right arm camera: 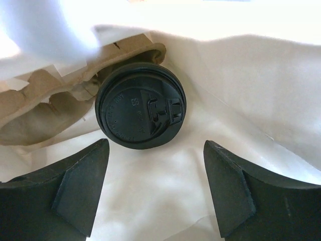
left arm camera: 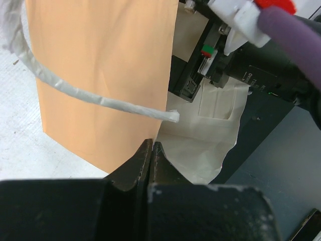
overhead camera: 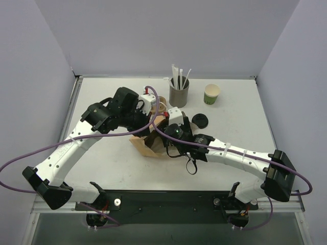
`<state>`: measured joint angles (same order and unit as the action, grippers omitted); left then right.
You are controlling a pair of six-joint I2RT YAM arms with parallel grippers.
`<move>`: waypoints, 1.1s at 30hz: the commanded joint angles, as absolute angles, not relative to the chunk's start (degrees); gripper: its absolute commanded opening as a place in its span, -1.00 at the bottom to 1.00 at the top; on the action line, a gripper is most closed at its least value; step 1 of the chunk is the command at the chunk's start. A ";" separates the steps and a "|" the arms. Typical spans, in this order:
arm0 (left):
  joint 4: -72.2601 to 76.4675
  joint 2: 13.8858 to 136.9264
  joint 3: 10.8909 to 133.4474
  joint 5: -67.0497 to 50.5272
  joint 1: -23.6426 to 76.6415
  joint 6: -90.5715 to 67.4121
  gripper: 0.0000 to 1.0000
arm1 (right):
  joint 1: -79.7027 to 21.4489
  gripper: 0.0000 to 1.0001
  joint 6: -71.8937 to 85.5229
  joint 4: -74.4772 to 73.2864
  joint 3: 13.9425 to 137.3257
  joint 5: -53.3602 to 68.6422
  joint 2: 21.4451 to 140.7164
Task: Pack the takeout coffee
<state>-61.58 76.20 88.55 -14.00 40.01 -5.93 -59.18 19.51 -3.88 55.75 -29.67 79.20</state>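
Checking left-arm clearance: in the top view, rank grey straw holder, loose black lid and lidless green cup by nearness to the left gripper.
From the left gripper, pinching the paper bag:
1. Grey straw holder, behind-right.
2. Loose black lid, right.
3. Lidless green cup, far right.

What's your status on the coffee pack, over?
Left gripper shut on paper bag rim. Right gripper open inside bag, over takeout coffee, lid on, against cardboard carrier. Nothing seen in the way.
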 commanded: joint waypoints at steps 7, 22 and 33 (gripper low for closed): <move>-65.13 77.08 90.00 -10.90 37.09 -7.38 -1.00 | -59.06 0.32 19.60 -6.42 61.52 -30.24 79.72; -64.07 77.70 90.62 -7.65 32.70 -10.10 -0.95 | -58.98 0.33 18.99 -10.28 70.04 -27.25 81.56; -61.70 75.85 87.46 -7.73 26.90 -13.27 -0.80 | -58.97 0.35 19.86 -15.73 80.41 -23.20 83.23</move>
